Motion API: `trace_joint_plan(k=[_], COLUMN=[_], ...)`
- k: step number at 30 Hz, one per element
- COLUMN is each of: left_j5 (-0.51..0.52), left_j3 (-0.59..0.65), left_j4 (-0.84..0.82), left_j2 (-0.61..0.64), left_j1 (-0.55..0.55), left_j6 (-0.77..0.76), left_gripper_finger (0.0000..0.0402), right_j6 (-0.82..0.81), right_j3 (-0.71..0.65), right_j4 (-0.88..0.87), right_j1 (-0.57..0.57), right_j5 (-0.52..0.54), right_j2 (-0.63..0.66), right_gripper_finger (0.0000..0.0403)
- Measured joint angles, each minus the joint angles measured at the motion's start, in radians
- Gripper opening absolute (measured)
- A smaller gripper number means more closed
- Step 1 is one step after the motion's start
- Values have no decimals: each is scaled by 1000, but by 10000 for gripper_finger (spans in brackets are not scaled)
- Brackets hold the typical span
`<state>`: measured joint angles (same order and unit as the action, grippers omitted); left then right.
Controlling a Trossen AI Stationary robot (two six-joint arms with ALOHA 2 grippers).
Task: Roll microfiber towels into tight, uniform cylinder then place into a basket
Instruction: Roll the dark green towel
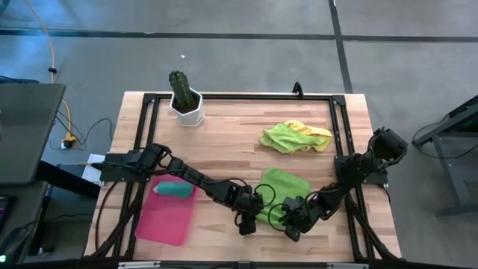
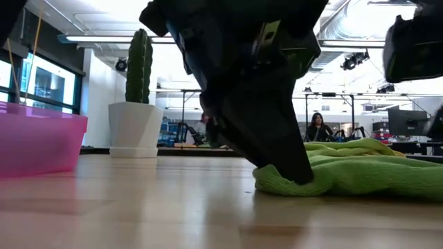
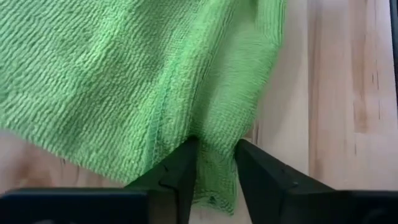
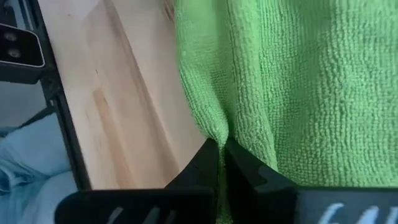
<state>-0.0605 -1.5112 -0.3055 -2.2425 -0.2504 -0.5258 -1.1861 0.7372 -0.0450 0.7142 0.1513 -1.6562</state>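
Observation:
A green towel lies flat on the table near its front edge. My left gripper and my right gripper are both down at its near edge, each shut on it. A rolled teal towel lies in the pink-red basket at the front left. A lime green towel and a yellow towel lie crumpled together farther back on the right. My left gripper pinches the green towel's near edge at its left corner between its two fingers, a bunched fold of cloth between them. The rest of the towel lies on the table. My right gripper pinches the towel's near edge toward its right corner between its two fingers, which puckers the cloth there. The rest lies on the table.
A white pot with a cactus stands at the back left. A dark frame runs along the table's edges. Bare wood lies between the basket and the green towel. A person sits in the room beyond.

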Motion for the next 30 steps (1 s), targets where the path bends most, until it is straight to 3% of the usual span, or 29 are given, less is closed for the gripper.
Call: trace_joint_plan(k=[9, 14, 19, 25, 30], left_j5=[6, 112, 134, -9, -192], left_j3=[0, 4, 5, 5, 5], left_j4=[-9, 22, 83, 91, 118], left_j2=[0, 0, -5, -5, -7], left_j1=[-60, -93, -102, -76, -34], left_j6=[-239, -354, -365, -361, -361], left_gripper_finger=[50, 56, 76, 108, 100], right_j6=[254, 408, 492, 349, 239], right_j3=[2, 2, 2, 2, 2], right_j4=[-63, -70, -74, -79, -74], right_j1=[-105, -173, -208, -217, -218], right_j5=[-16, -64, -144, -309, -418], right_j2=[2, 2, 2, 2, 2], right_gripper_finger=[0, 0, 2, 18, 12])
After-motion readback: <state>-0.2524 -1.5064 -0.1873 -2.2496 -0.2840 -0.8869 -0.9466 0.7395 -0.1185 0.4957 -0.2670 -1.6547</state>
